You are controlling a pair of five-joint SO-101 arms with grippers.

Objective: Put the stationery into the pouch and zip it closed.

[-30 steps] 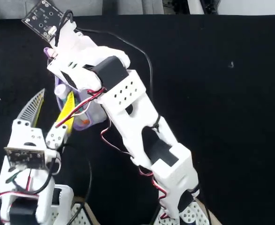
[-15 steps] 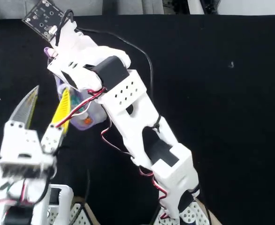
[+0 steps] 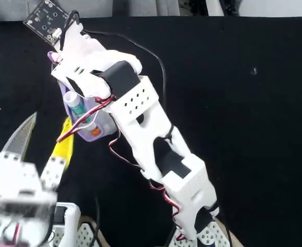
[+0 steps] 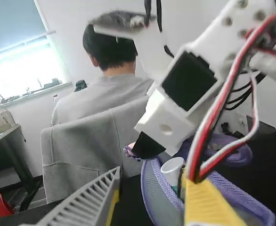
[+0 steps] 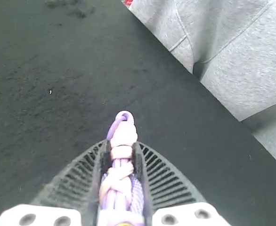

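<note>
The lavender pouch (image 3: 91, 126) was held up in the air above the far-left part of the black table (image 3: 244, 128). Its long axis ran on a slant from the far-left corner back toward the arms' bases, and its mouth was unzipped and gaping. At the far end of that axis the right gripper (image 5: 121, 149) had its fingers pressed together on the pouch's purple pull loop (image 5: 123, 123). The loop poked out past the fingertips, pointing away from the arm. In the high view this gripper showed at the pouch's far tip (image 3: 55, 56), with the arm stretched diagonally across the table above it. A tube (image 3: 74, 103) with a white cap and a teal body stood in the open mouth, cap end up and leaning toward the far-left, roughly along the pouch's own length. From the left wrist the same cap (image 4: 172, 168) rose just inside the pouch's mesh wall (image 4: 153, 193). The left gripper (image 3: 50, 119) hung just beside the near-left of the pouch with its fingers about half open and nothing between them. Its grey ribbed finger (image 3: 19, 138) and yellow finger (image 3: 62, 148) both pointed toward the far side of the table. The yellow one lay close to the pouch's side; whether it touched could not be told.
</note>
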